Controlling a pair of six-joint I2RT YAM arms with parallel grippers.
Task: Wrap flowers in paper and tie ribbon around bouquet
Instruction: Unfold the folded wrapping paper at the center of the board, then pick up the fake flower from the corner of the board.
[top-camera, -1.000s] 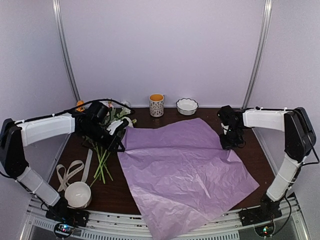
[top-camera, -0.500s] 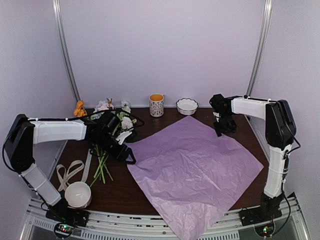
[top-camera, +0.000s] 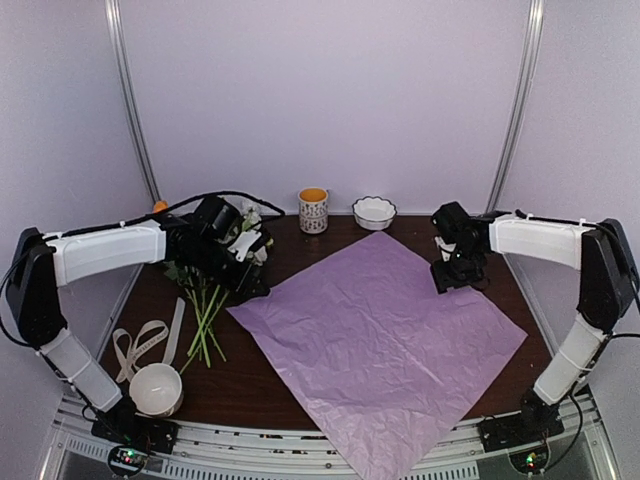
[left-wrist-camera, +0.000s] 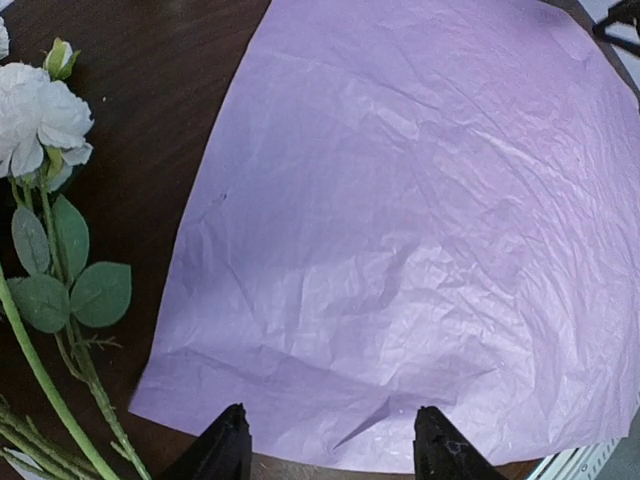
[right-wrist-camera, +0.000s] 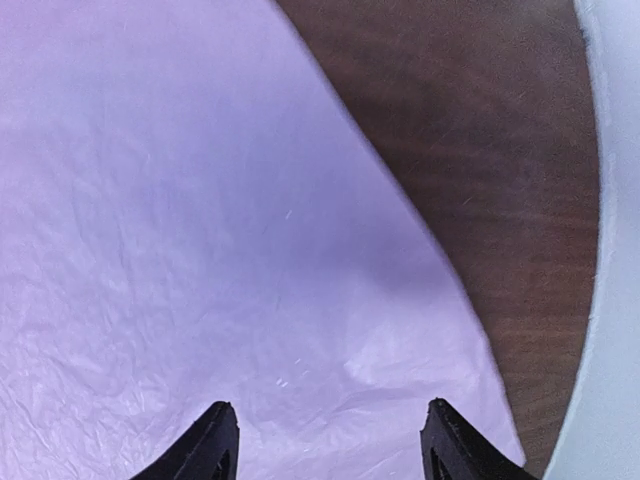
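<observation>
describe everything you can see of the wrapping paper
The paper is one large thin sheet, pale lilac face up, crinkled all over with fine creases. It lies spread flat on the dark wooden table, turned like a diamond, its near corner reaching over the table's front edge. The left gripper and right gripper are open over its left corner and far right edge; neither grips it. The flowers lie just off its left corner.

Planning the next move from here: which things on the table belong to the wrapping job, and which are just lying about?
For the job:
- the paper, spread flat, lilac face up
- the flowers, left of the sheet
- the ribbon, near left

Lying about:
- patterned cup
- scalloped white bowl
- plain white bowl
</observation>
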